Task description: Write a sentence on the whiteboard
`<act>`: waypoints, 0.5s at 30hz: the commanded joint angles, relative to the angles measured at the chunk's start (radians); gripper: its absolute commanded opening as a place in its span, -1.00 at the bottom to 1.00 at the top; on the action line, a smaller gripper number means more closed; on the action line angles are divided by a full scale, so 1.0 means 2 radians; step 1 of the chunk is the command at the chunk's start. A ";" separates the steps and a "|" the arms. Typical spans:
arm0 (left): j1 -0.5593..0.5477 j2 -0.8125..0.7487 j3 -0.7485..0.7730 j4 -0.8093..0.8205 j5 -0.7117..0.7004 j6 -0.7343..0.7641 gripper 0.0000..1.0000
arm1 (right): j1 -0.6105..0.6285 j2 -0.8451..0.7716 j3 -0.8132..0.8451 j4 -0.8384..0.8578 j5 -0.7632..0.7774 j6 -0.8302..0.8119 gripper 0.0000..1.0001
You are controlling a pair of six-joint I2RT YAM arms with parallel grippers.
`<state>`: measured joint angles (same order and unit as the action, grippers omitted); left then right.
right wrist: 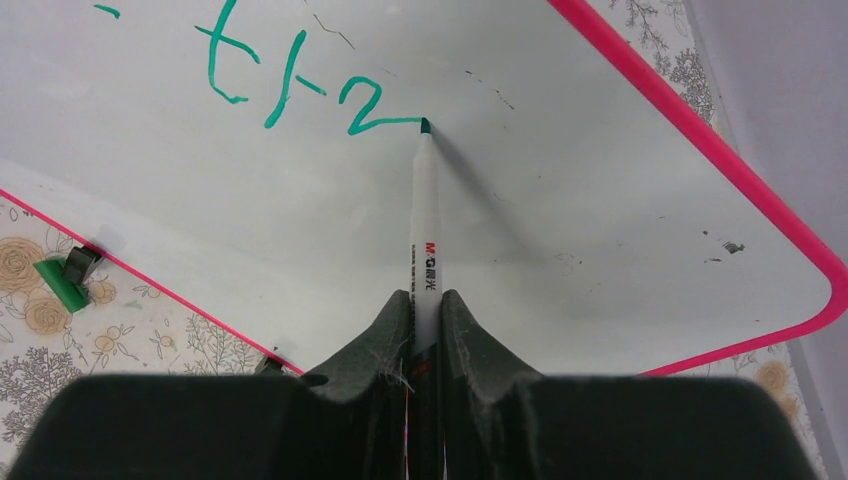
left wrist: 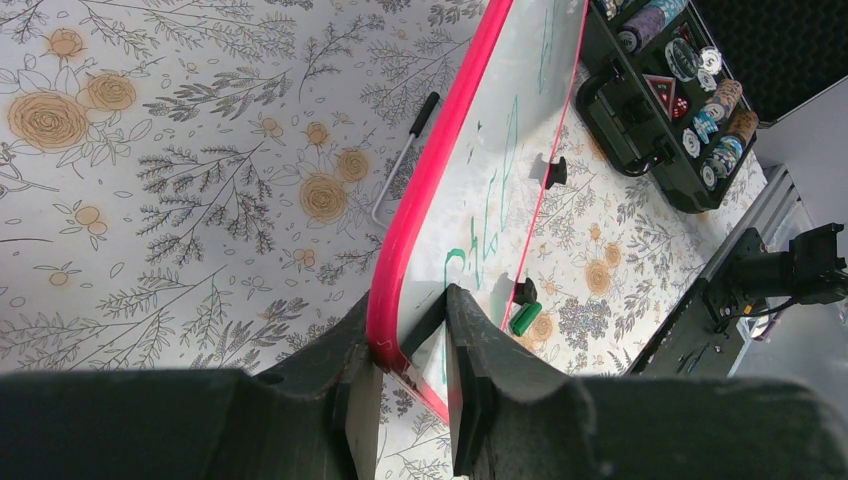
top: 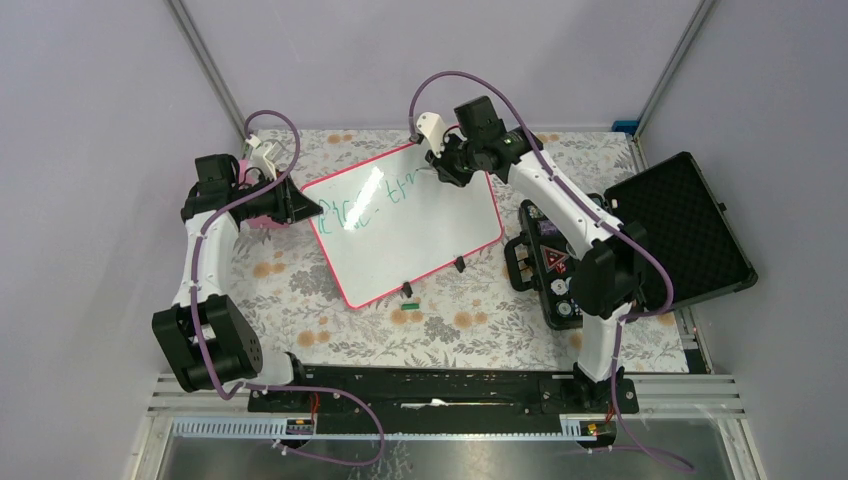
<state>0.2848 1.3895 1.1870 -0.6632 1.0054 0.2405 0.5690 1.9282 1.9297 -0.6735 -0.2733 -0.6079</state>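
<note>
Pink-framed whiteboard (top: 420, 240) sits on the flowered cloth (top: 300, 290) between my arms. My left pincer (left wrist: 410, 320) pinches its left corner, one finger on each face. Green writing (top: 375, 205) runs across the upper part. My right pincer (right wrist: 425, 300) is pressed tight on a white marker (right wrist: 425, 220), whose green tip touches the board where the last stroke ends.

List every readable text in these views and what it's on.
"M&G" plus Chinese characters: on the marker barrel.
Green handwriting on the whiteboard: scrawl, no word legible.
Labels inside the black case: too small to read.
</note>
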 commanded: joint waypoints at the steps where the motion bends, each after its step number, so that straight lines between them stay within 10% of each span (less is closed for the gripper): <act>1: -0.004 -0.018 0.001 0.021 -0.019 0.042 -1.00 | -0.004 0.011 0.021 0.006 0.015 0.001 -1.00; 15: -0.004 -0.013 0.001 0.021 -0.017 0.043 -1.00 | -0.004 -0.017 -0.038 0.006 -0.007 -0.003 -1.00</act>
<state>0.2848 1.3895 1.1870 -0.6636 1.0054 0.2405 0.5674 1.9282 1.9007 -0.6643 -0.2825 -0.6083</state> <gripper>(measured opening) 0.257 0.193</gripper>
